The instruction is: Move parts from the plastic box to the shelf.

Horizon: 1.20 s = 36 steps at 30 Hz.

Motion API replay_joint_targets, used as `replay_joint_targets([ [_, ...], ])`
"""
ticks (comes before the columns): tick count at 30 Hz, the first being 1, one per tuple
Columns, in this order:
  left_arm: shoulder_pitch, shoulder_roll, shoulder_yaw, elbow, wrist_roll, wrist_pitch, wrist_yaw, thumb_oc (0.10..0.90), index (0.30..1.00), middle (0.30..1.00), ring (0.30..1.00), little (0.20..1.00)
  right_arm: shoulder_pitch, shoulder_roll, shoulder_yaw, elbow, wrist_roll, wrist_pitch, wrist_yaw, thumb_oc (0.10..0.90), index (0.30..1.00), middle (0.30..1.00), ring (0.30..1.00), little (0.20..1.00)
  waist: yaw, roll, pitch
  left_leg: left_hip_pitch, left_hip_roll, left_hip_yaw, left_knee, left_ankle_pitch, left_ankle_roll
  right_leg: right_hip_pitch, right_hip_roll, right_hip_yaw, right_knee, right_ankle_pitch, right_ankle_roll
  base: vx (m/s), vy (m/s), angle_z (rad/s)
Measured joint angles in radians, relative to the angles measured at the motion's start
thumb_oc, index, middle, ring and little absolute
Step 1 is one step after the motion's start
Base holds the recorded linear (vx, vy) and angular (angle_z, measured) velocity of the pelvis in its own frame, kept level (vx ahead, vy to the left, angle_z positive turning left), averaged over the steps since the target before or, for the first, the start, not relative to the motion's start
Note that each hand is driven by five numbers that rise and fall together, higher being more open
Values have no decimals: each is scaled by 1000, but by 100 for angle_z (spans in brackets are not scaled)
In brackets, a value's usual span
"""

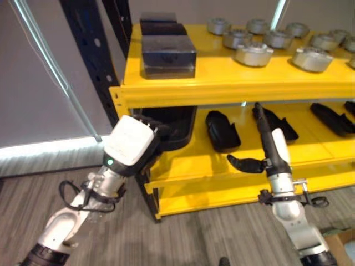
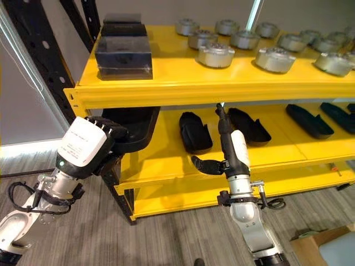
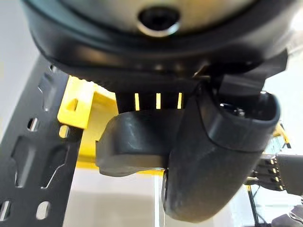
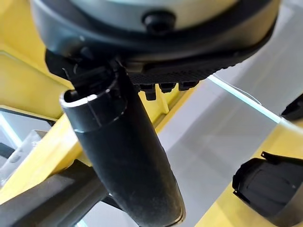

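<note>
1. A yellow shelf (image 1: 233,88) on a dark upright frame (image 1: 91,50) stands before the robot, above a grey wood-look floor (image 1: 211,233).
2. The top level carries dark rectangular blocks (image 1: 168,55) at its left end and a group of round silver metal parts (image 1: 253,54) spread to the right.
3. The left hand holds a black moulded part above the lower level's left end, partly under the top level's front edge.
4. To the right of the held part, several black moulded parts (image 1: 222,130) lie apart from one another along the lower level.
5. The left hand (image 2: 108,130) is at the held part's near left corner, its fingers curled over the rim in a grip.
6. The right hand (image 1: 265,124) reaches up in front of the lower level with straight, relaxed fingers and the thumb stuck out to the side, holding nothing.
</note>
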Motion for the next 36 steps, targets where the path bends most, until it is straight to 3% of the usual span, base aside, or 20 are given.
replay_joint_targets([
  [3,6,0,-4,2,-3,14,0,400,300,300,300,300,6,1,7,1,0,0,0,900,1000,1000,1000,1000,-14,-5,-11,0,0,2,0,2,1,-6,0,3,0,3,-2,-9,-39,-3],
  [10,28,-52,-16,11,-3,37,-1,400,300,300,300,300,19,0,12,1,0,1,1,900,1000,1000,1000,1000,-28,13,-20,1,0,9,0,5,-2,-10,2,7,0,4,-1,-4,-33,-2],
  [18,28,-83,-99,73,-3,62,-21,400,300,300,300,300,19,-11,14,1,1,1,6,900,1000,1000,1000,1000,-47,20,-18,-36,3,33,0,14,0,-69,6,29,1,19,-5,-73,-66,-10],
  [26,17,-143,-126,82,-7,82,-22,400,300,300,300,300,11,-39,14,1,0,-1,5,900,1000,1000,1000,1000,-45,59,77,-104,47,38,5,33,-4,-163,48,38,41,8,-15,-70,-77,-7],
  [32,-27,-155,-118,86,-6,114,-20,400,300,300,300,300,-25,-61,14,0,0,-1,4,900,1000,1000,1000,1000,-41,57,155,-141,67,40,11,40,9,-220,66,42,80,-3,-30,-44,-80,-4],
  [36,-54,-155,-104,93,0,152,-14,400,300,300,300,300,-68,-65,14,-2,-1,-1,3,900,1000,1000,1000,1000,-39,58,165,-161,69,41,20,34,19,-249,66,47,105,-15,-31,-19,-40,-1],
])
